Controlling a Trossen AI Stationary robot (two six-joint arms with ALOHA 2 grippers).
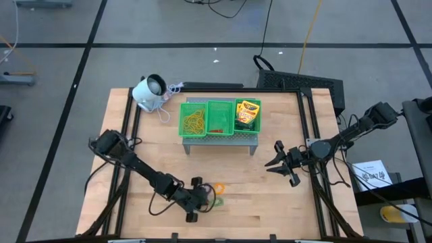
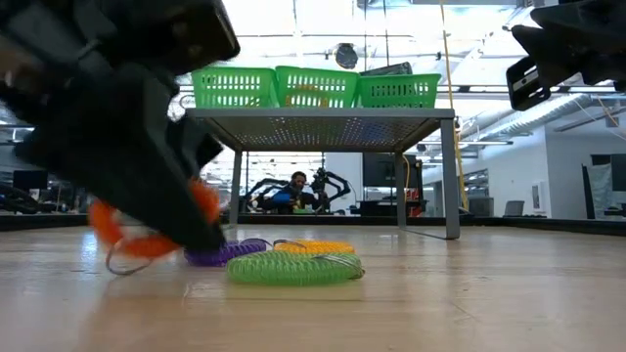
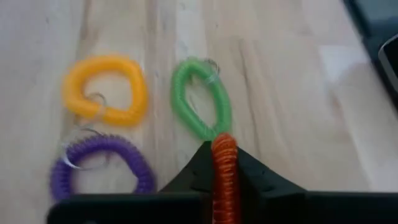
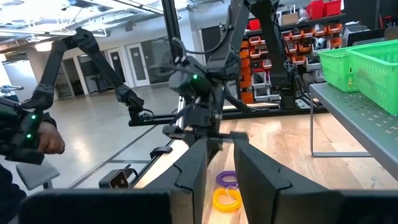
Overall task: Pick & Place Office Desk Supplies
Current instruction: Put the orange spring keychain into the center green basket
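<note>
Left gripper (image 1: 200, 200) low at the counter's (image 1: 270, 189) front edge, pinching the orange ring (image 3: 224, 177). Purple ring (image 3: 99, 165), yellow ring (image 3: 106, 88) and green ring (image 3: 200, 98) lie close together on the wood just beside it. Right gripper (image 1: 282, 164) hovers over the right side, fingers nearly shut, holding nothing. Green tray (image 1: 219, 118) sits on a grey metal stand (image 1: 223, 140) at the back: rubber bands (image 1: 194, 121) in its left bin, crayon box (image 1: 248, 113) in its right. White device (image 1: 150, 91) at back-left corner. Counter is light wood, dark-framed. Room behind: grey floor, shelving, more arms, a person (image 2: 296, 192) far back.
</note>
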